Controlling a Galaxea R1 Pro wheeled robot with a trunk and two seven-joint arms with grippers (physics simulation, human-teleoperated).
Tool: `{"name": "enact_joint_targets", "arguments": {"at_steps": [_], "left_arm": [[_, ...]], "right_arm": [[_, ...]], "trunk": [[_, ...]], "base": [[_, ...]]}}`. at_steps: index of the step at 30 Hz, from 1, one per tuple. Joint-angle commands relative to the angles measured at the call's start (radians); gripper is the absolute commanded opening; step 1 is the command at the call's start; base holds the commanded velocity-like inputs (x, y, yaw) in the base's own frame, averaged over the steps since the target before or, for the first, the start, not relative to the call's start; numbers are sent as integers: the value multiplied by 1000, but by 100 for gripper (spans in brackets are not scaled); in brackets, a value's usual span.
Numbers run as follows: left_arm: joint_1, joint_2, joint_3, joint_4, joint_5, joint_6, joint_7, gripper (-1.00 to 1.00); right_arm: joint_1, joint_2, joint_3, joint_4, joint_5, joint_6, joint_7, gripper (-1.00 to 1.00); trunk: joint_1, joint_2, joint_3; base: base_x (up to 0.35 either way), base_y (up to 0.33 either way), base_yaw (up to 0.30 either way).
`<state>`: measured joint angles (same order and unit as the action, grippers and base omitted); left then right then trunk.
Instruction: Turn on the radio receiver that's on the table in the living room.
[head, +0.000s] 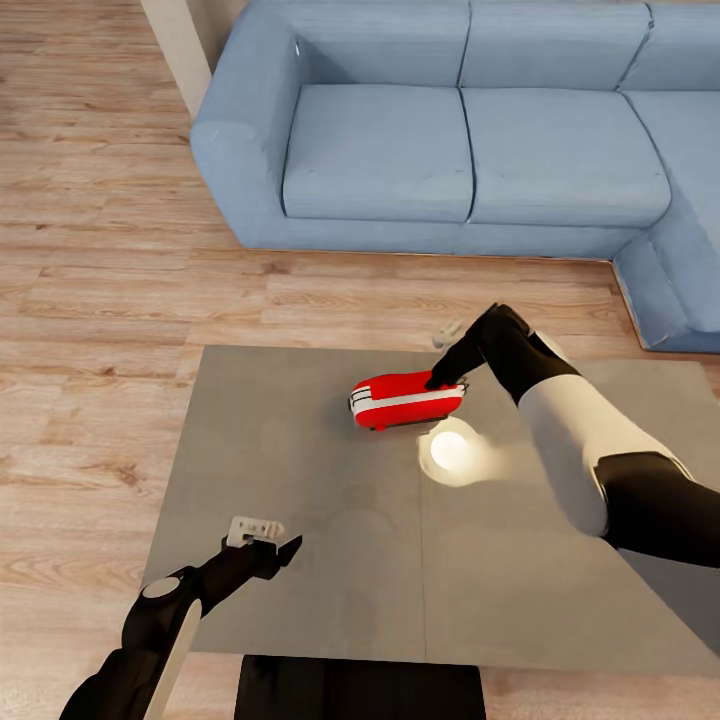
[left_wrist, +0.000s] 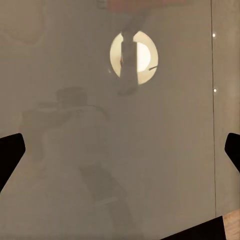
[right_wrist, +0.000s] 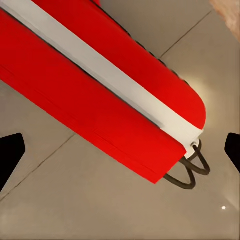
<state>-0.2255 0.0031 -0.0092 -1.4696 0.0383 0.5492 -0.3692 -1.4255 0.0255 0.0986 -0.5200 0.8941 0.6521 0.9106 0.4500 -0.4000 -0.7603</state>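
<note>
Right claw (head: 447, 372) is spread open right at the red radio (head: 406, 399) on the desk (head: 300, 480), so imo press gently w/o shoving it.

Red radio receiver (head: 405, 399) with white band lying flat mid grey table (head: 300, 480), living room

radio receiver (right_wrist: 115, 95) (far end) cropped off

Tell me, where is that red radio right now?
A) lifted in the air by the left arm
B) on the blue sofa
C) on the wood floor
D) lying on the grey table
D: the radio lies on the grey table, with the right arm's fingers at its end nearest the sofa.
</note>
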Motion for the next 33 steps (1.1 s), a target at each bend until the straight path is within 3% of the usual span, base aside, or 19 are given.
{"name": "enact_joint_targets", "arguments": {"at_steps": [1,20,33], "left_arm": [[0,0,0,0,0,0,0,100],[0,0,0,0,0,0,0,100],[0,0,0,0,0,0,1,100]], "right_arm": [[-10,4,0,20,-2,0,-15,100],[-35,25,-10,179,-10,-93,-172,100],[-35,32,-13,185,-12,-124,-215,100]], "trunk": [[0,0,0],[0,0,0],[0,0,0]], "base": [[0,0,0],[0,0,0],[0,0,0]]}}
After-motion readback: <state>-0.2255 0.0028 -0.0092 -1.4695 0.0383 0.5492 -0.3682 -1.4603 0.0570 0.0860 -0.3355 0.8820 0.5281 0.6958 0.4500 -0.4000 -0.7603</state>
